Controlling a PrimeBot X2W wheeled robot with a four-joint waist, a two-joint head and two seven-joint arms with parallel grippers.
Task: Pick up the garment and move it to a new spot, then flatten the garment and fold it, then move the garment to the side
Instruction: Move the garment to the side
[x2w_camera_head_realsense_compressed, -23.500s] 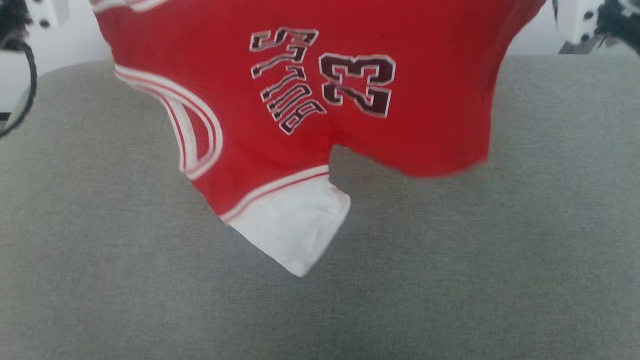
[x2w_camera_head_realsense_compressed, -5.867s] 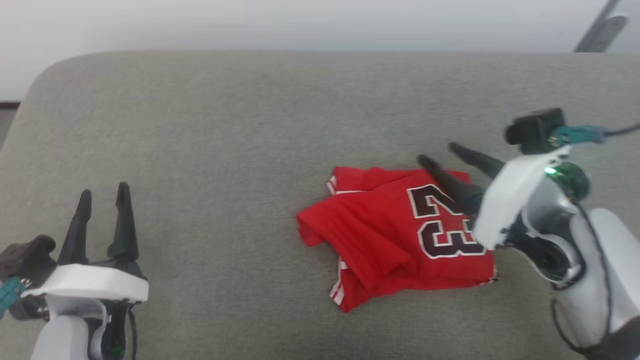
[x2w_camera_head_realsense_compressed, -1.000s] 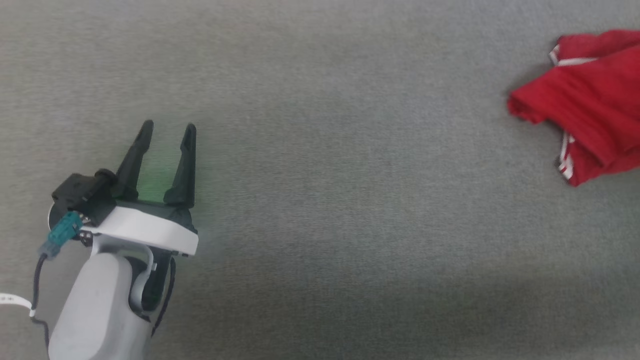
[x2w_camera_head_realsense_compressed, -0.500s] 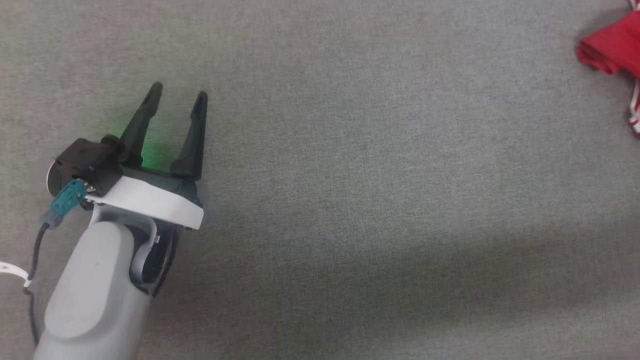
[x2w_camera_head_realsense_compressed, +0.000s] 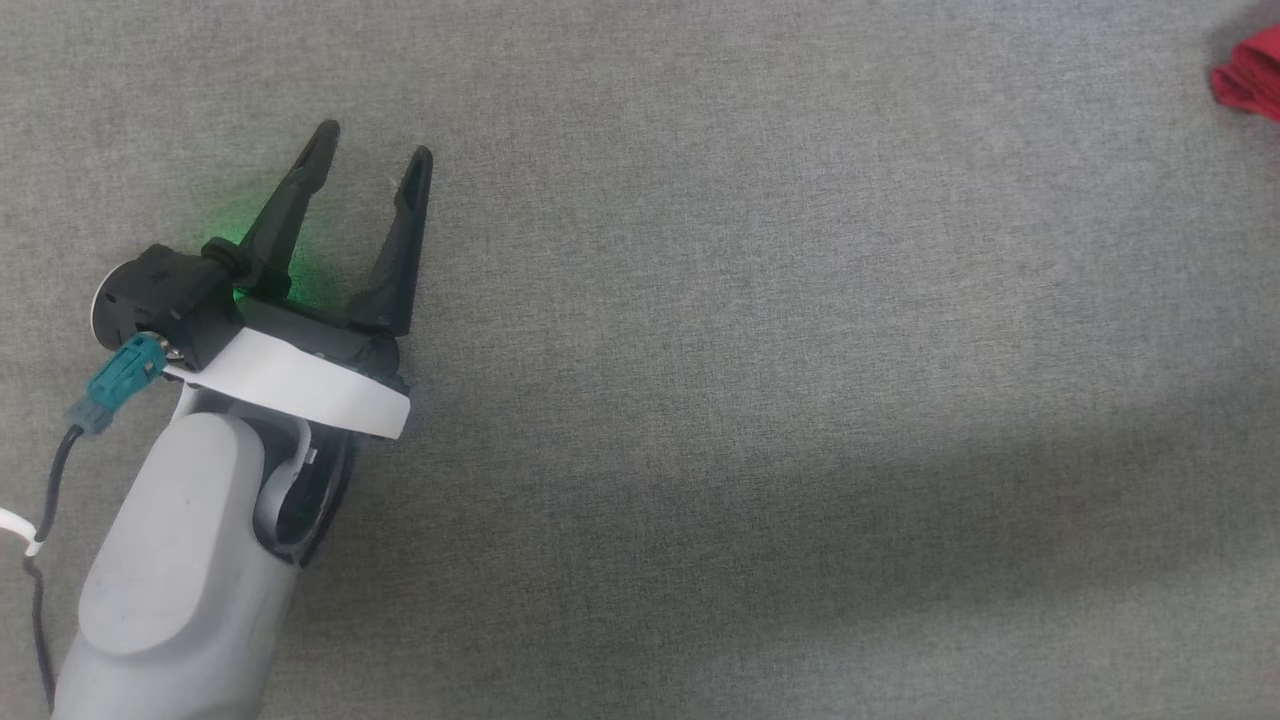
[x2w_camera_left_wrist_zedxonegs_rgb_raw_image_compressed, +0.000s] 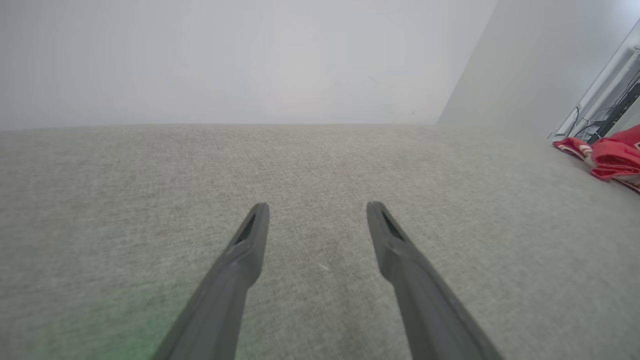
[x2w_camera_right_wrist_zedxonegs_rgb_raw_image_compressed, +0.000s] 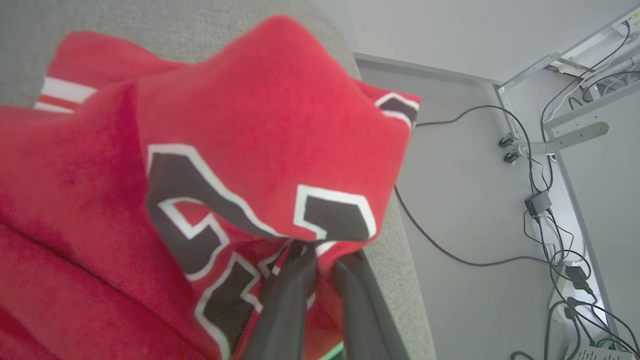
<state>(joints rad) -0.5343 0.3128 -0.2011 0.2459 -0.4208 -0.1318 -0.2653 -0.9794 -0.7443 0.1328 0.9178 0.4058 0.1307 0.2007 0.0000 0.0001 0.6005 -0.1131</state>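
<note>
The garment (x2w_camera_right_wrist_zedxonegs_rgb_raw_image_compressed: 210, 150), red with a dark white-outlined number, is bunched on the grey surface near its right edge. In the right wrist view a fold of it rises into a peak over my right gripper (x2w_camera_right_wrist_zedxonegs_rgb_raw_image_compressed: 325, 260). The two dark fingers (x2w_camera_right_wrist_zedxonegs_rgb_raw_image_compressed: 295, 295) stand close together with red cloth pinched between them, tips hidden under the fold. In the head view a red corner of the garment (x2w_camera_head_realsense_compressed: 1252, 75) shows at the top right. My left gripper (x2w_camera_head_realsense_compressed: 372, 145) hovers far to the left, open with nothing between its fingers (x2w_camera_left_wrist_zedxonegs_rgb_raw_image_compressed: 245, 250). In the left wrist view the garment (x2w_camera_left_wrist_zedxonegs_rgb_raw_image_compressed: 610, 155) lies far right.
A wide grey fabric surface (x2w_camera_head_realsense_compressed: 750, 350) stretches between the left gripper and the garment. Beyond its right edge (x2w_camera_right_wrist_zedxonegs_rgb_raw_image_compressed: 395, 260) is pale floor with black cables (x2w_camera_right_wrist_zedxonegs_rgb_raw_image_compressed: 440, 250), a metal frame (x2w_camera_right_wrist_zedxonegs_rgb_raw_image_compressed: 555, 140) and plugs. A white wall (x2w_camera_left_wrist_zedxonegs_rgb_raw_image_compressed: 225, 60) rises behind the surface.
The head camera has swung left, so the garment slid to the picture's right edge. The left gripper stays open. Earlier the right gripper stood open over the garment; now it pinches it.
</note>
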